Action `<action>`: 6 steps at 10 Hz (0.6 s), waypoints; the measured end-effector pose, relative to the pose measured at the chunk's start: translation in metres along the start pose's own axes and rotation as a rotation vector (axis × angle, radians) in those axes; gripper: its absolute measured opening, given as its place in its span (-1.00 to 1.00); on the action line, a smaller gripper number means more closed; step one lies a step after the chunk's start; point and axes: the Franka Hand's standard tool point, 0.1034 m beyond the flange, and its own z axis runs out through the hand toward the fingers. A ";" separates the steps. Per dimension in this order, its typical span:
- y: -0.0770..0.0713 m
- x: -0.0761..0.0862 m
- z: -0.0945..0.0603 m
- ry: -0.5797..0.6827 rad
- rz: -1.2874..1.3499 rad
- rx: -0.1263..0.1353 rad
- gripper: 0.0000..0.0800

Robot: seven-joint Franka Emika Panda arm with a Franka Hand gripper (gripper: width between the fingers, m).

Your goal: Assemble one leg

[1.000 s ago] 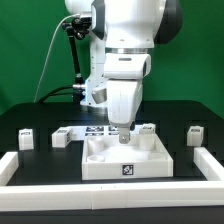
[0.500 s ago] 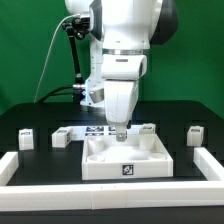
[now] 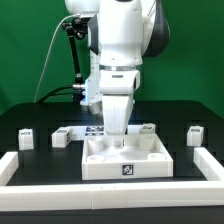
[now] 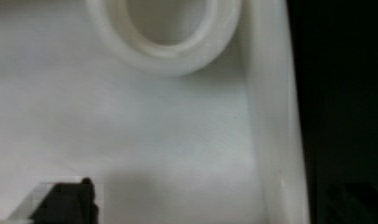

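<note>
The large flat white piece with recesses (image 3: 100, 158) lies in the middle of the table, a tag on its front face. My gripper (image 3: 120, 140) points down over the middle of its back wall. In the wrist view the piece's white surface (image 4: 168, 130) fills the left and middle of the frame, with a round hole (image 4: 165, 35) ahead. One dark fingertip (image 4: 61, 200) shows low at the side, and the piece's wall lies between the jaws, which stand wide and hold nothing. Small white legs stand loose on the table: two at the exterior view's left (image 3: 25, 138) (image 3: 62, 137), one behind the piece (image 3: 146, 129), one at the right (image 3: 193, 134).
The marker board (image 3: 93, 130) lies behind the large piece, partly hidden by the arm. A low white border runs along the front (image 3: 110, 191) and both sides (image 3: 9, 165) (image 3: 211, 160) of the black table. A green wall stands behind.
The hand has moved sideways, and its tip sits slightly lower over the large piece. The legs and the piece have not moved.
</note>
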 end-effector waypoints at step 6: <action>-0.001 0.012 0.004 0.022 -0.049 -0.054 0.02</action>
